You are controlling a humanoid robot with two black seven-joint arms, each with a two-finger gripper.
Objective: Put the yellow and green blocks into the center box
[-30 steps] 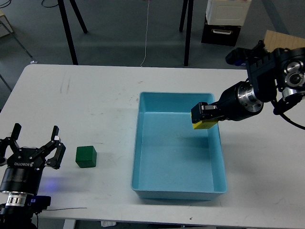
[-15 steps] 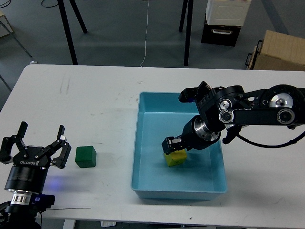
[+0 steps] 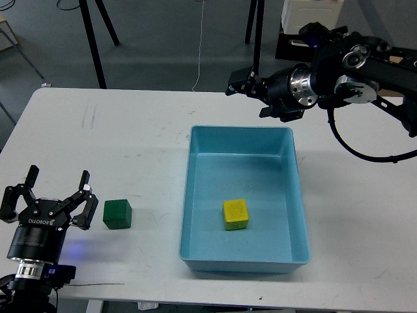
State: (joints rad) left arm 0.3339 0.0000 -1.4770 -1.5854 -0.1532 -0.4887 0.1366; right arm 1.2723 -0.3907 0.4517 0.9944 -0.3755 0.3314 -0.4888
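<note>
A yellow block (image 3: 235, 214) lies on the floor of the light blue box (image 3: 195, 195) at the table's middle, a little below its centre. A green block (image 3: 118, 214) sits on the white table left of the box. My left gripper (image 3: 56, 190) is open and empty, just left of the green block and not touching it. My right gripper (image 3: 251, 98) is raised above the table behind the box's far rim, its fingers apart and holding nothing.
The white table (image 3: 130, 143) reaches its front edge just below the box. Black stand legs (image 3: 91, 39) and a black-and-white case (image 3: 303, 32) stand on the floor beyond the far edge. A thin black cable (image 3: 98, 285) lies near my left arm.
My right gripper lowered the yellow block into the box, let it go, then rose up and back behind the far rim. The left gripper and the green block stayed put.
</note>
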